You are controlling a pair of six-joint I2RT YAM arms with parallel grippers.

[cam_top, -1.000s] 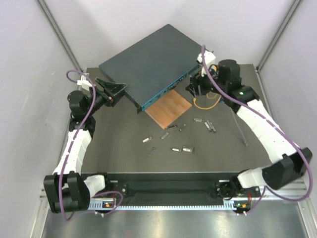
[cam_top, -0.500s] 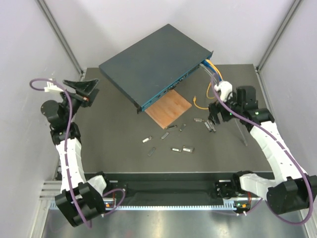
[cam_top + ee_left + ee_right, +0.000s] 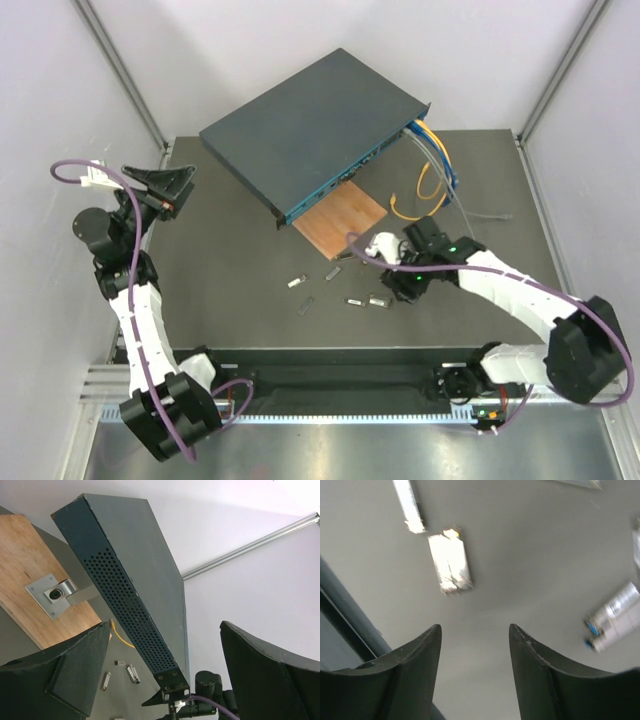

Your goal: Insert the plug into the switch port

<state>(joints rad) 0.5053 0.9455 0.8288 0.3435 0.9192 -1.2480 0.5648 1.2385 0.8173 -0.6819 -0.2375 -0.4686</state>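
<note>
The switch (image 3: pixel 310 130) lies at the back of the table, its teal socket face (image 3: pixel 340 185) turned toward the front right. Blue and yellow cables (image 3: pixel 432 150) hang from its right end. Several small silver plugs (image 3: pixel 354 301) lie loose on the mat. My right gripper (image 3: pixel 396 288) hovers low just right of them; in the right wrist view it (image 3: pixel 475 630) is open and empty, with one plug (image 3: pixel 450 562) ahead of the fingertips. My left gripper (image 3: pixel 165 185) is raised left of the switch and open; the left wrist view (image 3: pixel 165 627) looks along the switch's perforated side (image 3: pixel 125 605).
A thin wooden square (image 3: pixel 340 220) lies under the switch's front corner, with a metal bracket (image 3: pixel 52 594) on it. More silver plugs (image 3: pixel 615 615) lie at the right in the right wrist view. A yellow cable loop (image 3: pixel 405 208) rests on the mat. White walls enclose the table.
My right arm has swung from the switch's right end down to the loose plugs at mid-table. My left arm has pulled back left from the switch and risen.
</note>
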